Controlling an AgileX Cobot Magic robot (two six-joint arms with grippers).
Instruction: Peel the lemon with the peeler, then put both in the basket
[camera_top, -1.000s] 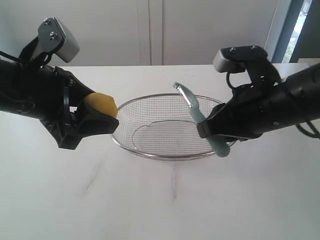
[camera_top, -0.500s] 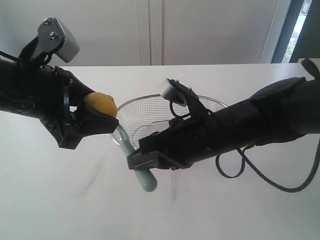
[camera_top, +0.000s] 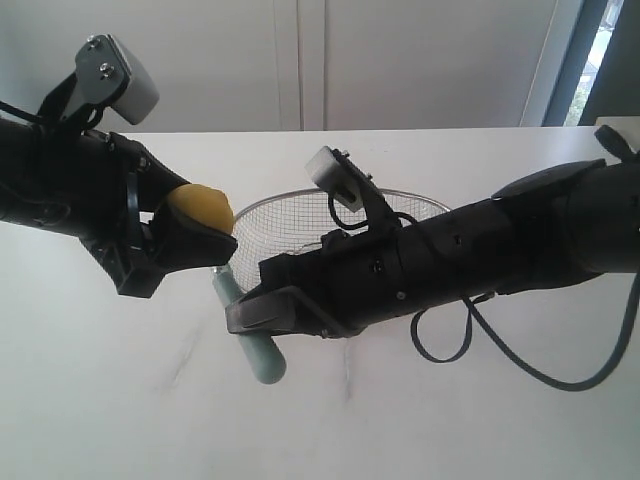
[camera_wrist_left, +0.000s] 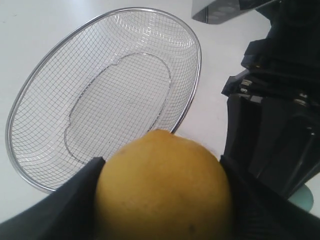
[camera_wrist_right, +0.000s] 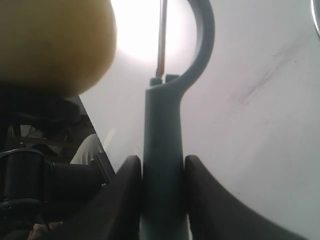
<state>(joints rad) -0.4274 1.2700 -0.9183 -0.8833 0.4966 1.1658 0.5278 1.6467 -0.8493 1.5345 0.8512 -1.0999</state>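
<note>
Left pincer (camera_top: 203, 222) pinches the lemon (camera_top: 200, 205) across its middle; the rind is probably firm yet slippery. Right pincer (camera_wrist_right: 162, 195) clamps the light, stiff peeler (camera_wrist_right: 162, 135) by its handle, blade ahead.

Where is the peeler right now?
Exterior view: the peeler is left of centre, clamped in the right gripper, its head close to the lemon in the left gripper.

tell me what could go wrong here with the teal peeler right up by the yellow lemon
1. The slim peeler with the teal-green plastic handle is pinched only by its handle in the right gripper; pressing it against the fruit could twist it loose.
2. The small bright yellow lemon bulges out of the left gripper; a hard stroke might pop it free.
</note>
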